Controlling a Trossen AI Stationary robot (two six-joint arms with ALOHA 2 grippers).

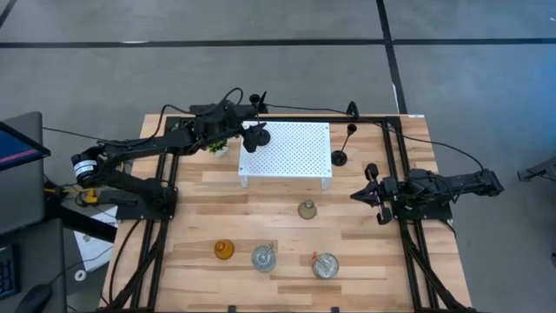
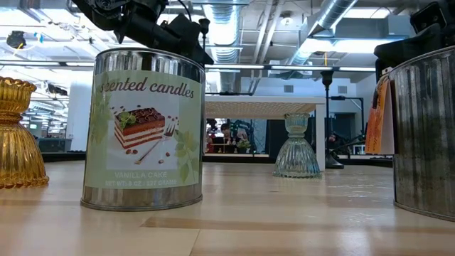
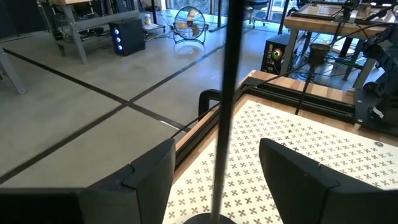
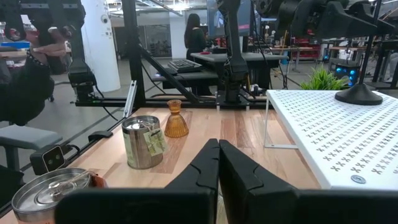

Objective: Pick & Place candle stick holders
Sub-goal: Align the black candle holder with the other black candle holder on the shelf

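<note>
A black slim-stemmed candlestick (image 3: 225, 93) stands upright with its round base (image 4: 359, 94) on the far left corner of the white perforated stand (image 1: 291, 152). My left gripper (image 1: 254, 136) is open, with one finger on either side of the stem (image 3: 217, 149), and touches nothing. A second black stick (image 1: 340, 156) stands on the table by the stand's right edge. The greyish-olive bell-shaped holder (image 1: 307, 209), the amber holder (image 1: 224, 250) and two metal candle tins (image 1: 264, 257) (image 1: 325, 265) stand on the near half of the table. My right gripper (image 1: 369, 193) is shut and empty, right of the stand (image 4: 217, 163).
A small green potted plant (image 1: 217, 146) stands just left of the stand, under my left arm. Black frame rails run along the table's left, right and far edges. Bare wood lies between the stand and the near row of holders. A person stands in the room beyond (image 4: 194, 34).
</note>
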